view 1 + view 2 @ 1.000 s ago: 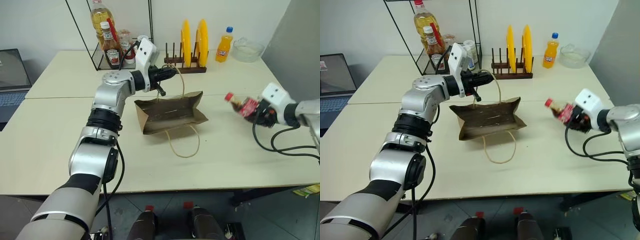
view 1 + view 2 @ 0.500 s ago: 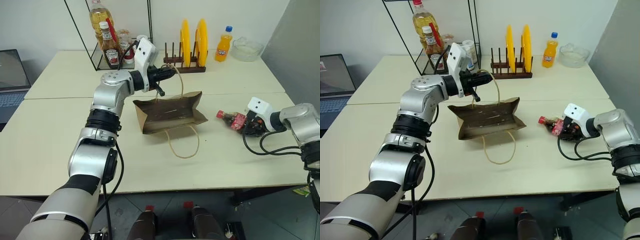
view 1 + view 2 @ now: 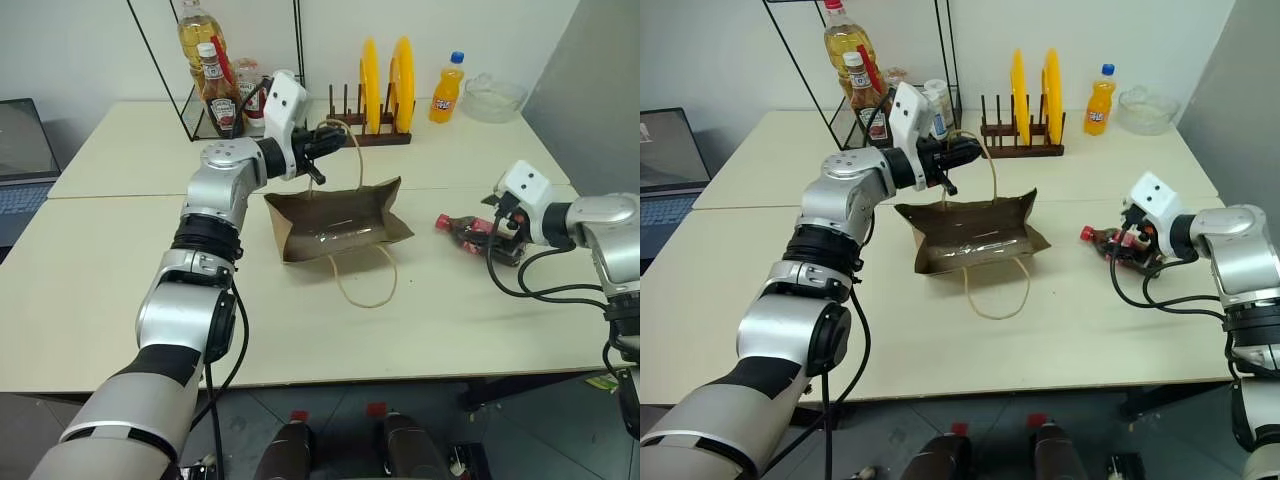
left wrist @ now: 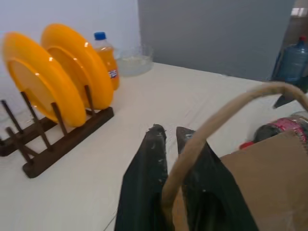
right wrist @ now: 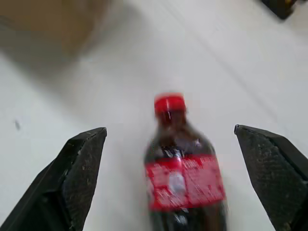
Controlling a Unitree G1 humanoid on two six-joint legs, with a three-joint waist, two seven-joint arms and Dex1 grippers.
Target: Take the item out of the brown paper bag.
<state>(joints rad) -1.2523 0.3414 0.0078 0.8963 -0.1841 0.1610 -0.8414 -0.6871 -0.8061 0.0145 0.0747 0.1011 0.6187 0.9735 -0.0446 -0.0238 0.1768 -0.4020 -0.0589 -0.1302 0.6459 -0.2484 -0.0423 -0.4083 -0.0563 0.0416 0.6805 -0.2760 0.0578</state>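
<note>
Bottle (image 3: 462,231) lies on the desk (image 3: 470,320), out of the bag (image 3: 335,222): smooth, round, will probably roll, so grab mid-label. Right hand (image 5: 173,159) spread wide; left hand (image 4: 173,144) pinches the handle (image 4: 211,130).

Two yellow plates (image 3: 385,72), two ketchup bottles (image 3: 217,92).

- brown paper bag (image 3: 335,220): matt kraft paper, creased; twine handle (image 4: 216,125) pale, fibrous.
- item (image 5: 185,180): clear glossy plastic, red cap, red label.
- table (image 3: 300,320): smooth matt cream top.
- plate rack (image 4: 57,139): dark wood; plates (image 4: 62,72) glossy orange.
</note>
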